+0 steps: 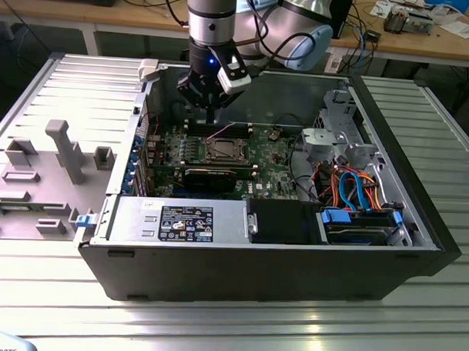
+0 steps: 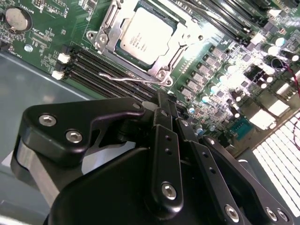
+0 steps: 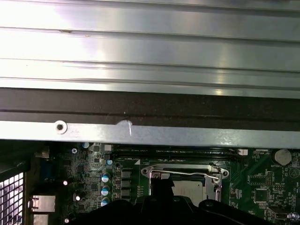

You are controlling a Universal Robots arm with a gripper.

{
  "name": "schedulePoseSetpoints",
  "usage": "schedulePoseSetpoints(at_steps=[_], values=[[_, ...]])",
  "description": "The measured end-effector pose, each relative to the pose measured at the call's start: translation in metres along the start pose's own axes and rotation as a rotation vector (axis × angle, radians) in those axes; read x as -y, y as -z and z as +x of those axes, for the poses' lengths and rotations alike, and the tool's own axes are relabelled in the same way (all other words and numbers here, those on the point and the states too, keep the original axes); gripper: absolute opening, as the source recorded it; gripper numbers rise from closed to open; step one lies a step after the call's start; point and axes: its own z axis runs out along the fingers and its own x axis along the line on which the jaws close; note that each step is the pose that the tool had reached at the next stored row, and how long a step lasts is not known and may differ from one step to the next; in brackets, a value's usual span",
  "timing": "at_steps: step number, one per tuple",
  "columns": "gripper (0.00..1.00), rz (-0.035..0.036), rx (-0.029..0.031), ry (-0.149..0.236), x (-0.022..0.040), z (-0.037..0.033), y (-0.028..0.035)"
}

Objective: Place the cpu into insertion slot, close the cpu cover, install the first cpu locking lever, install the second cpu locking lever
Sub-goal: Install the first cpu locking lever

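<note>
We see the open computer case (image 1: pixel 294 247) lying flat on the tabletop (image 1: pixel 214 321) so its green board (image 1: pixel 273 165) faces up. The cpu (image 2: pixel 146 35) sits in the insertion slot (image 1: pixel 222 150), with the cpu cover (image 2: pixel 105 35) framing it. Our gripper (image 1: pixel 211 113) hovers at the socket's 12 o'clock, its jaws closed together, holding nothing.

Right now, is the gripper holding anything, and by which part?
Nothing: the black gripper is shut and empty, poised above the thin silvery wire lever beside the silver-topped square cpu.
</note>
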Motion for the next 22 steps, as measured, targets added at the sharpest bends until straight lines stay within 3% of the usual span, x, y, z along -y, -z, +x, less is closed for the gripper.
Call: schedulePoseSetpoints(at_steps=[7,10,12,22], values=[[0.11,-0.0012,-0.0004,-0.026,-0.0036,-0.0011,-0.0155],[0.11,-0.0010,-0.0005,-0.028,-0.0042,-0.0045,-0.0165],[0.11,0.0002,-0.0010,-0.028,-0.0076,-0.0116,-0.0170],[0.11,0.0002,-0.0014,-0.026,-0.0088,-0.0205,-0.0185]])
